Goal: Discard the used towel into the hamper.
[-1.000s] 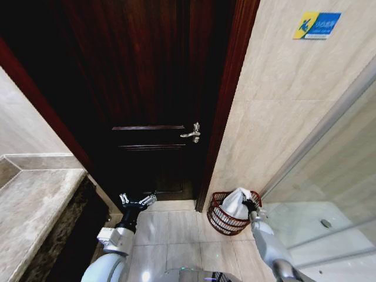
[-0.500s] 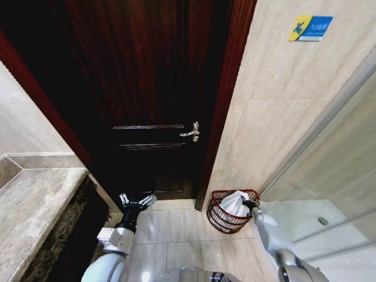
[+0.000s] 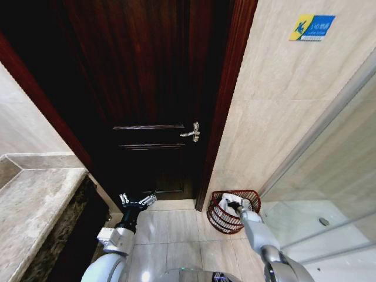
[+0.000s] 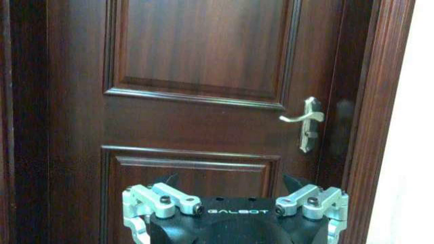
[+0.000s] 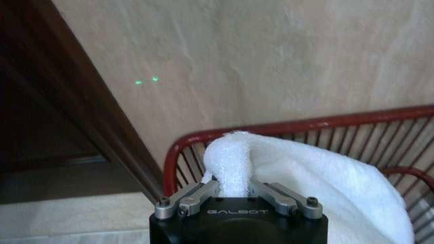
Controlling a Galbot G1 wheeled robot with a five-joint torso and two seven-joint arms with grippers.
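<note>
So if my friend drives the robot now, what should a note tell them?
Right gripper: shut on the white towel, down over the hamper by the wall beside the door.
Left gripper: open, idle, facing the door.
Done: towel brought to the hamper, with most of it inside the rim.
Left: open the right gripper so the towel drops in, then lift the arm away.
</note>
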